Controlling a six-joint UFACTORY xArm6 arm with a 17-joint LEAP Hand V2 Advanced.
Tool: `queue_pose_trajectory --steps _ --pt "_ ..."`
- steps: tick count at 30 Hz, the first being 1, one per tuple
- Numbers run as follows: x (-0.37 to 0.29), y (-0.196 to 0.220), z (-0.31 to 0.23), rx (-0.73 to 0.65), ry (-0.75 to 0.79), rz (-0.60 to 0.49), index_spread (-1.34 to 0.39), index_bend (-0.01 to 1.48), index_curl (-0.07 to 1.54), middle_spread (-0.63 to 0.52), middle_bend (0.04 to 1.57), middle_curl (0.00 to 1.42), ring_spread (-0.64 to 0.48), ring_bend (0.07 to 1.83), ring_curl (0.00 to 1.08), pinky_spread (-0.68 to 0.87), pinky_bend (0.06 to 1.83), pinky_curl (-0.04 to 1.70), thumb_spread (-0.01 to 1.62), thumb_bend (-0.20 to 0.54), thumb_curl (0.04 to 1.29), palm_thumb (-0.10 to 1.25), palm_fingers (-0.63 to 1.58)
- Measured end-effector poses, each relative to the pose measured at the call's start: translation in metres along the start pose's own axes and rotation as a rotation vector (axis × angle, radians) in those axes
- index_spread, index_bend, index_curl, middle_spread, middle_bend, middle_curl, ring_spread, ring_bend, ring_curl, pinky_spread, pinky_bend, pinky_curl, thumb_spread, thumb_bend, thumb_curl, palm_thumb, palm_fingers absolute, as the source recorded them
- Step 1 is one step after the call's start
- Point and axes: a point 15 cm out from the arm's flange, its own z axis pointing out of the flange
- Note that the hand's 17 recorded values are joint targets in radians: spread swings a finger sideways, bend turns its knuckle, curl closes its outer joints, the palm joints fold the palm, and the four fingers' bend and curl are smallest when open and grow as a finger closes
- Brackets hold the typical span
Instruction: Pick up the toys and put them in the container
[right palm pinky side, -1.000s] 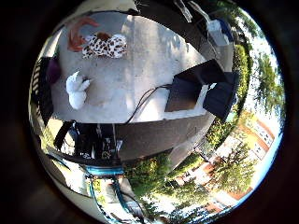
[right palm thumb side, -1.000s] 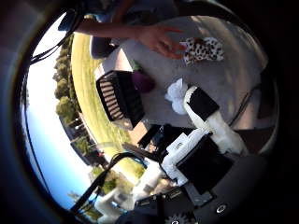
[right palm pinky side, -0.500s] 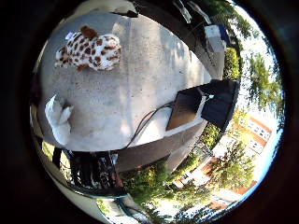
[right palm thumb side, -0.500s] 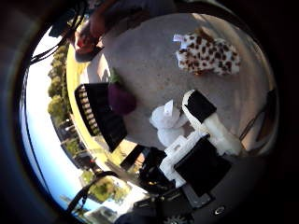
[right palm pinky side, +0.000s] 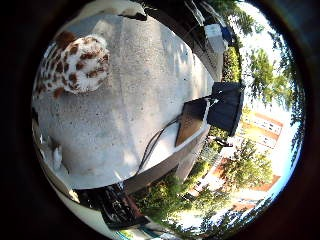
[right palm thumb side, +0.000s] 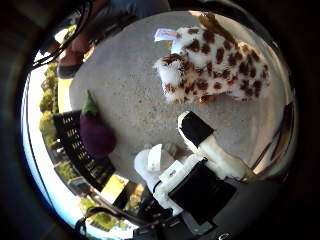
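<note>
A white plush toy with brown spots (right palm thumb side: 215, 65) lies on the grey tabletop (right palm pinky side: 135, 95) and fills much of the thumb side view, close under my palm. A small white plush toy (right palm thumb side: 149, 164) lies near the table's edge, partly hidden behind my hand (right palm thumb side: 200, 165). One finger (right palm thumb side: 202, 142) reaches out straight over the table between the two plush toys and holds nothing. A purple eggplant toy (right palm thumb side: 95, 135) with a green stalk rests against the black slatted container (right palm thumb side: 70, 145).
A brown board (right palm pinky side: 190, 122) and a black box (right palm pinky side: 225, 105) sit at the table's far edge. Beyond the table are trees, grass and buildings.
The camera has come down closer to the table, so the spotted toy now looks much larger. A person's hand that was at the spotted toy a second ago has pulled away.
</note>
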Motion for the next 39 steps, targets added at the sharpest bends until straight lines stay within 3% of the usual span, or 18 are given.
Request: queue_pose_trajectory --steps 7,14,16,18,23,32,39 --pt "-0.003 0.000 0.018 -0.011 0.048 -0.008 0.02 0.17 0.27 0.08 0.19 0.35 0.30 0.48 0.34 0.45 0.52 0.21 1.06 -0.031 0.33 0.51 0.35" --pt "-0.002 0.001 0.030 -0.023 0.094 -0.041 -0.11 0.20 0.28 -0.03 0.36 0.42 0.25 0.71 0.40 0.48 0.58 0.18 1.06 -0.025 0.33 0.56 0.91" --pt "0.000 0.001 0.031 -0.027 0.118 -0.053 -0.21 0.22 0.30 -0.07 0.46 0.47 0.22 0.76 0.43 0.48 0.68 0.21 1.06 -0.021 0.34 0.58 1.14" --pt "0.001 0.002 0.031 -0.032 0.131 -0.062 -0.27 0.20 0.33 -0.08 0.59 0.54 0.18 0.87 0.49 0.46 0.78 0.26 1.06 -0.019 0.35 0.61 1.21" --pt "0.003 0.001 0.030 -0.032 0.154 -0.089 -0.43 0.19 0.32 -0.15 0.83 0.69 0.07 1.15 0.62 0.43 1.00 0.36 1.04 -0.011 0.39 0.70 1.08" --pt "0.007 0.003 0.027 -0.041 0.152 -0.134 -0.74 0.46 0.46 -0.23 1.07 0.93 -0.06 1.30 0.76 0.28 1.40 0.59 1.01 0.043 0.53 1.00 1.04" --pt "0.037 0.013 0.005 -0.052 0.147 -0.111 -0.90 0.59 0.62 -0.24 1.16 1.02 -0.10 1.39 0.82 0.21 1.51 0.69 1.04 0.012 0.61 1.03 0.93"
